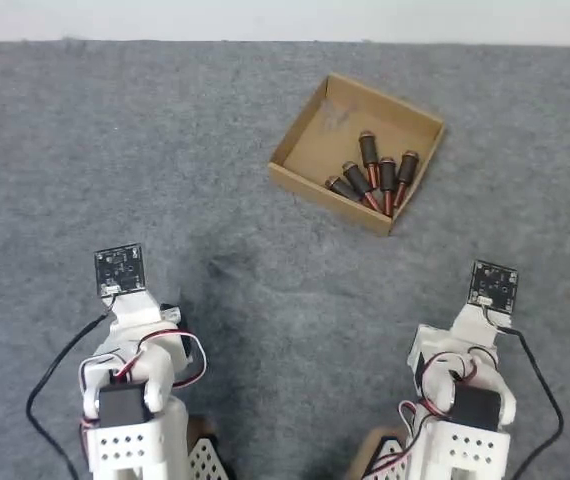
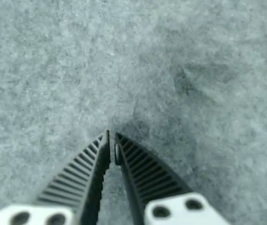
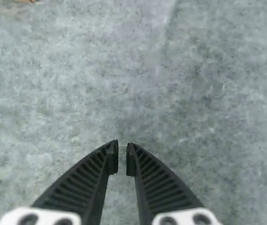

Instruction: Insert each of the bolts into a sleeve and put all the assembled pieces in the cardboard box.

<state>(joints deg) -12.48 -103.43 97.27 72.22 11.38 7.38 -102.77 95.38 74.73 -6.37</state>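
Nearest, the left gripper (image 2: 111,146) and the right gripper (image 3: 122,157) each hang over the grey mat (image 1: 115,150) with jaws drawn almost together, and nothing is held between them. Well beyond both, farther up the table and more on the right arm's side, sits the open cardboard box (image 1: 315,135), the dark, copper-tipped assembled pieces (image 1: 388,178) clustered inside
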